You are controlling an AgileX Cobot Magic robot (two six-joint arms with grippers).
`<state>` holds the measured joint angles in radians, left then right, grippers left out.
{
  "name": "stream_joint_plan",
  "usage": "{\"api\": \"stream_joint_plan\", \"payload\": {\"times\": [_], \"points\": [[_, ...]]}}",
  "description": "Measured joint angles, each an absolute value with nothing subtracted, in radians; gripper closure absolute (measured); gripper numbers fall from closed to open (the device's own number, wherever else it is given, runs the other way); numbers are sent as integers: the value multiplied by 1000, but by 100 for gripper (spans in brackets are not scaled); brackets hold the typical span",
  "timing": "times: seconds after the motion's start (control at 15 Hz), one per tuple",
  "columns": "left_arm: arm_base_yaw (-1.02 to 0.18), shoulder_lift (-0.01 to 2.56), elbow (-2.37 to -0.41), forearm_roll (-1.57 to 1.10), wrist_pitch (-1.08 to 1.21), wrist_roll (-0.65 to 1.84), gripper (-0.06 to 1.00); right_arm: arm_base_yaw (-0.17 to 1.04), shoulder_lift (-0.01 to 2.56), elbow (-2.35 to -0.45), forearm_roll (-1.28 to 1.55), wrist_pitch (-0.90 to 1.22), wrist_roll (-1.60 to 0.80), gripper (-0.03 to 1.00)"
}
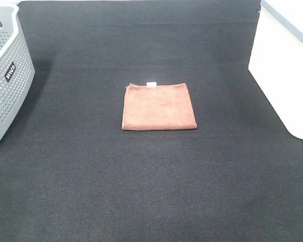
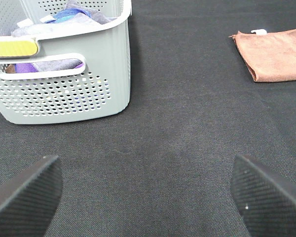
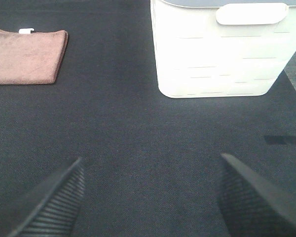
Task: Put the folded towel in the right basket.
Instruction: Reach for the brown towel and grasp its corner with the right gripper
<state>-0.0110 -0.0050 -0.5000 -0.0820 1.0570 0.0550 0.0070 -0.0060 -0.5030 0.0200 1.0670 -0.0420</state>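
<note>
Baskets are sitting at opposite edges of the black tabletop [image 1: 151, 191]: a gray perforated basket [image 1: 5, 75] on the left and a white basket [image 1: 283, 65] on the right. The folded towel [image 1: 159, 107] is lying flat right in the middle between them, well apart from both, so it isn't in the right basket yet. It's a rusty brown square with a little white tag [image 1: 151, 83] sticking out at its far edge.

The left wrist view is showing the gray basket stuffed with some purple and blue cloth [image 2: 64, 15], plus a yellow label [image 2: 12, 48] on its rim. The left gripper [image 2: 145, 197] is hanging over bare tabletop with its jaws spread wide and nothing between them. Same deal for the right gripper [image 3: 150, 197]: released, empty, hovering near the white basket, with the towel off to its far left. Neither arm is showing up in the high camera.
</note>
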Motion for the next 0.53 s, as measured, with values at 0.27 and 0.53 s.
{"api": "stream_joint_plan", "payload": {"times": [0.27, 0.53], "points": [[-11, -5, -500, -82, 1057, 55, 7, 7, -6, -503, 20, 1067, -42, 27], [-11, -5, -500, -82, 1057, 55, 7, 7, -6, -503, 20, 1067, -42, 27]]}}
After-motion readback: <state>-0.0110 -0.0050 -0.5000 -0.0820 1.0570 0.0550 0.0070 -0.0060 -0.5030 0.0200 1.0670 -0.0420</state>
